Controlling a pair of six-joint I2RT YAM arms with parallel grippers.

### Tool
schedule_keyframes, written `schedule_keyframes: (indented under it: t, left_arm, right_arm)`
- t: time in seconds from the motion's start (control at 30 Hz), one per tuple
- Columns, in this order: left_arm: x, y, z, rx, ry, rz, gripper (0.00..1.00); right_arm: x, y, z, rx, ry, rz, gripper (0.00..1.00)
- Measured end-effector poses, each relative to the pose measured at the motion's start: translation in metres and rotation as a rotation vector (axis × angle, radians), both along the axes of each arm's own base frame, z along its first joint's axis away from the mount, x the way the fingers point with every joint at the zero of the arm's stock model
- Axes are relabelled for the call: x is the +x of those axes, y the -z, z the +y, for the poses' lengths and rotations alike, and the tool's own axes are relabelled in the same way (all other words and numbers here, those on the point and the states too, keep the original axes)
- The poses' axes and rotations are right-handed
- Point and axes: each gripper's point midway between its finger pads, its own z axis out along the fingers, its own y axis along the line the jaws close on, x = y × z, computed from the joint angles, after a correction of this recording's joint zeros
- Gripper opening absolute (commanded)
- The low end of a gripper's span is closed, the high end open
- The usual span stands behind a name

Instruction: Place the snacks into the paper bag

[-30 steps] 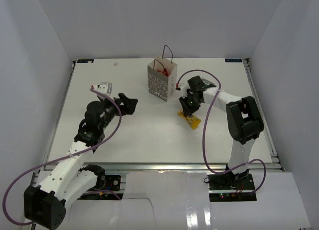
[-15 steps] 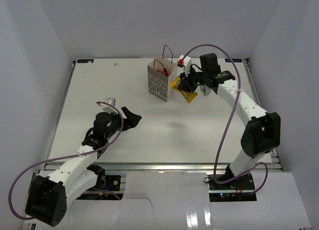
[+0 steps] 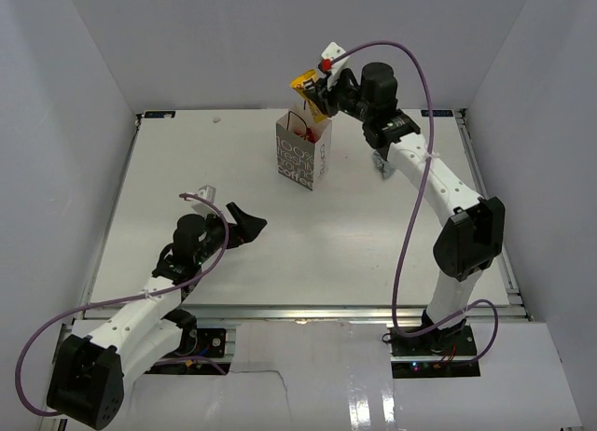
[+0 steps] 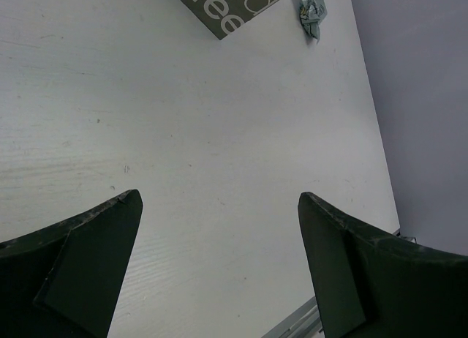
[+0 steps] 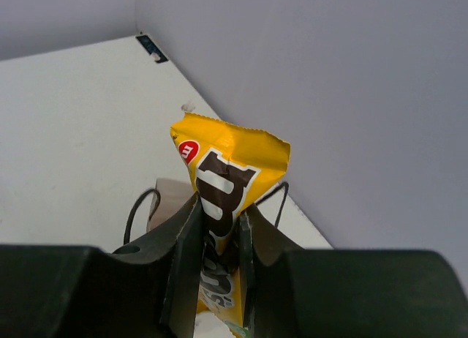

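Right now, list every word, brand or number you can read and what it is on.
"fee": word end on the paper bag, cut off in the left wrist view.
"100%": same bag's top line, top view; lines below too small.
"m": big brown letter on the yellow packet; rest hidden, its red badge blurred.

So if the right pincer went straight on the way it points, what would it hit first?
Probably the paper bag: its handles frame the yellow packet that the right pincer holds. Depth is hard to judge.
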Motion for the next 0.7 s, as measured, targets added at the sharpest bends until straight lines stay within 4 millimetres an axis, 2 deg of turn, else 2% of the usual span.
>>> schedule_keyframes:
  t: [0.2,0.33,0.37,0.5,0.7]
  left_arm:
    - [-0.001,-0.005,0.000,-0.007,0.003,-0.017,0.98]
    - [-0.001,-0.005,0.000,-0.007,0.003,-0.017,0.98]
    - [-0.001,-0.005,0.000,-0.007,0.003,-0.017,0.98]
    - [-0.001,-0.005,0.000,-0.007,0.003,-0.017,0.98]
    - [-0.001,-0.003,0.000,-0.005,0.004,-0.013,0.98]
  right_arm:
    - [0.021,0.005,0.019,0.065,0.088,-0.026,0.15]
    - [0.030,0.002,0.020,0.100,0.148,-0.048,0.26]
    - [0.032,0.000,0.019,0.110,0.160,-0.053,0.35]
    - [0.034,0.002,0.018,0.132,0.183,-0.048,0.50]
    - [0.034,0.009,0.018,0.139,0.186,-0.022,0.64]
